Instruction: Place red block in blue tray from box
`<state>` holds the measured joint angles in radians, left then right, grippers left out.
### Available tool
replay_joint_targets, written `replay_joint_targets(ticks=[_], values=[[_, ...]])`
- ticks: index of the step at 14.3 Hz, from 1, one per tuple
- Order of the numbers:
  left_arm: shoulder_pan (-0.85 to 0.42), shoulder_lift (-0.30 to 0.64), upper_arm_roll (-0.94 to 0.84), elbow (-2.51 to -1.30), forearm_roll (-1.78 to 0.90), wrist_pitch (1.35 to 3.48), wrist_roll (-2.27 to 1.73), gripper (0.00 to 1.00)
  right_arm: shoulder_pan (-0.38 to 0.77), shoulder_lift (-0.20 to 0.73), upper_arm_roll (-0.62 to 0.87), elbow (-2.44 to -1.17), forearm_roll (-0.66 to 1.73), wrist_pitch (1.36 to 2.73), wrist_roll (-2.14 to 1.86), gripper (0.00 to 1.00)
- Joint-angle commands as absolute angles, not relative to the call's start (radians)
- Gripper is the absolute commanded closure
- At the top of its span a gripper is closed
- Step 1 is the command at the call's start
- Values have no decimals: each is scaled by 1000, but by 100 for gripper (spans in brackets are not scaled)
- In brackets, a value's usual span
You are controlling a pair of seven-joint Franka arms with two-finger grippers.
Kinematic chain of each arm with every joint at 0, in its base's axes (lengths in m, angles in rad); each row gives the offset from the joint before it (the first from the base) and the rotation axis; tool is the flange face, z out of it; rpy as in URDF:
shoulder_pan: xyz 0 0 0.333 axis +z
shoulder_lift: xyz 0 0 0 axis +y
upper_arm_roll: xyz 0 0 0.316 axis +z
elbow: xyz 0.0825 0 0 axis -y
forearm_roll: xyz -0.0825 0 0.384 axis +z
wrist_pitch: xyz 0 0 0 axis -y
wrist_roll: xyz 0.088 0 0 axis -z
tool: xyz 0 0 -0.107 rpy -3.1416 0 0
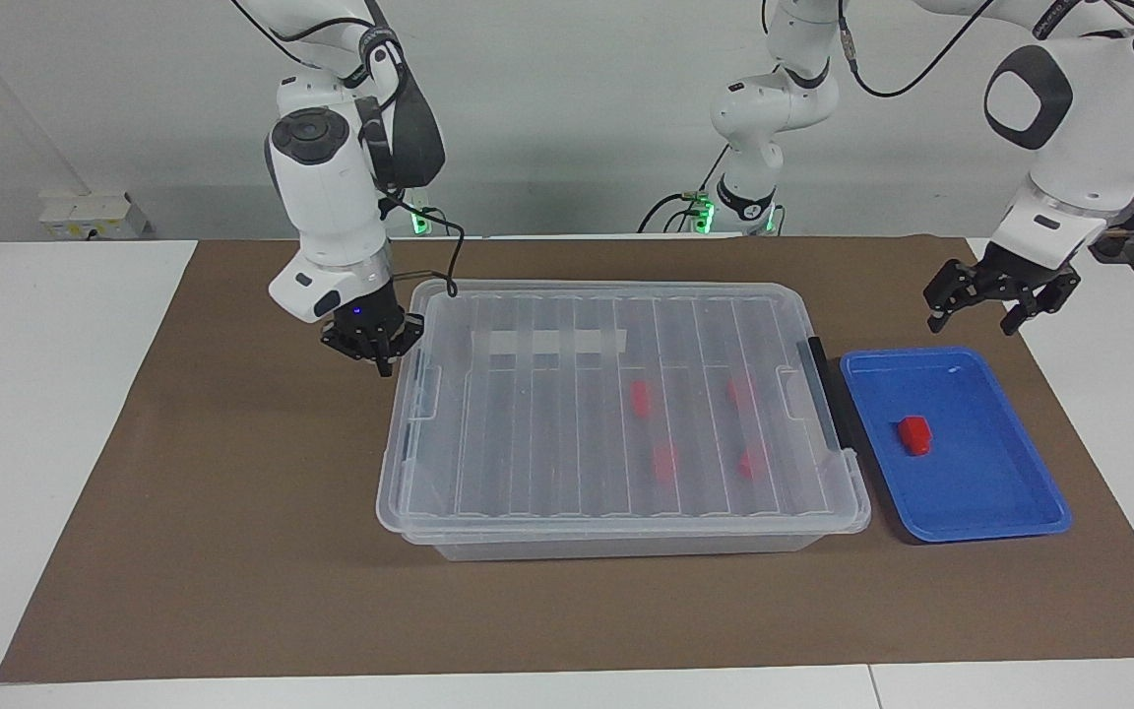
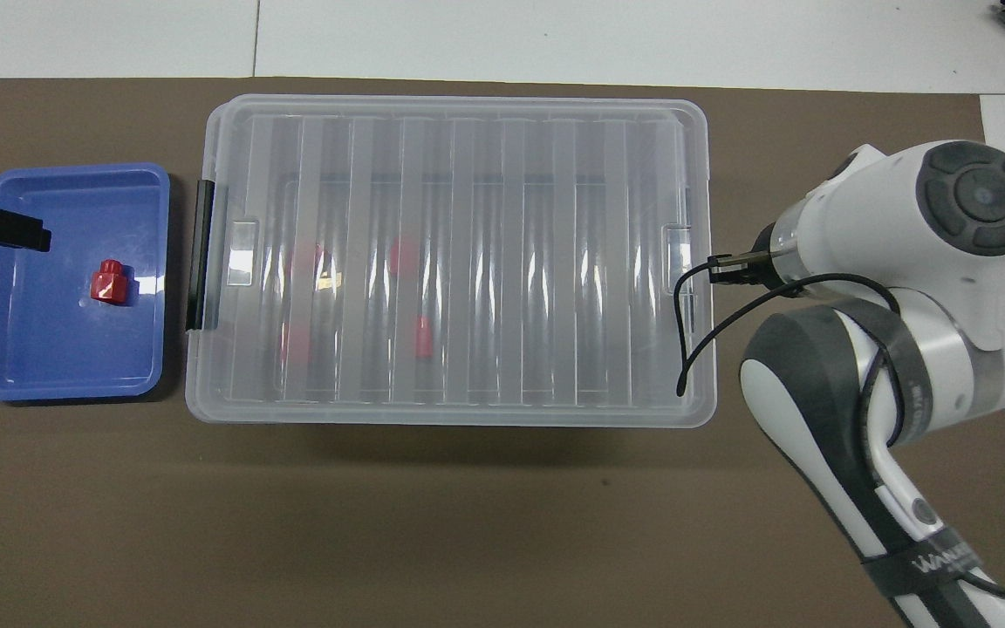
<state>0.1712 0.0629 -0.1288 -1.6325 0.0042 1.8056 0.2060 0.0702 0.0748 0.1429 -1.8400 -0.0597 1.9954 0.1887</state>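
One red block point(image 1: 914, 434) is lying in the tray point(image 1: 1010, 512) beside the lidded box point(image 1: 626, 512), the left gripper point(image 1: 1000, 307) hovering spread above the tray's rim, the right gripper point(image 1: 382, 366), fingers unreadable, hanging at the box's other end.

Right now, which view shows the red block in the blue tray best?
The overhead view: the red block lies unobstructed in the blue tray, its stepped outline clear. The facing view shows the same block smaller and at a slant.

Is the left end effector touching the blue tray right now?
Apart. In the facing view the left end effector hangs above the blue tray, with brown mat showing between its fingertips and the tray's rim.
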Motion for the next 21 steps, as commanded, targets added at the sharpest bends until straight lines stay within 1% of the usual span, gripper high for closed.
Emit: replay_joint_targets(ticks=[1, 2, 4, 5, 6, 7, 8, 10, 12, 13, 15, 19, 21], values=[[147, 45, -120, -1652, -8, 1789, 202, 0, 14, 12, 149, -1850, -41, 1906, 193, 100], [129, 35, -126, -1638, -3, 1739, 198, 0, -6, -4, 149, -1850, -41, 1876, 187, 100], [65, 41, -123, -1568, 6, 1627, 195, 0, -40, -29, 149, -1847, -41, 1838, 183, 100], [49, 31, -124, -1557, 23, 1590, 174, 0, -41, -31, 147, -1842, -41, 1835, 189, 79], [54, -7, -124, -1574, 21, 1589, 157, 0, -43, -31, 144, -1836, -41, 1833, 189, 1], [51, -53, -123, -1616, 21, 1585, 152, 0, -52, -31, 140, -1824, -41, 1813, 183, 0], [48, -72, -120, -1638, 21, 1583, 140, 0, -64, -26, 140, -1795, -41, 1784, 183, 0], [20, -75, -91, -1643, 21, 1592, 109, 0, -74, -6, 138, -1717, -8, 1740, 192, 0], [-91, -77, 4, -1643, 21, 1580, 109, 0, -74, 32, 137, -1611, 0, 1671, 193, 0], [-98, -77, 11, -1643, 23, 1577, 109, 0, -74, 46, 137, -1562, -9, 1628, 193, 0], [-98, -75, 11, -1644, 21, 1577, 112, 0, -72, 74, 137, -1478, -20, 1586, 195, 0], [-107, -69, 11, -1643, 23, 1585, 115, 0, -69, 38, 138, -1492, -17, 1531, 210, 0], [-109, -67, 12, -1643, 21, 1578, 112, 0, -66, -3, 138, -1549, -15, 1529, 227, 0]])
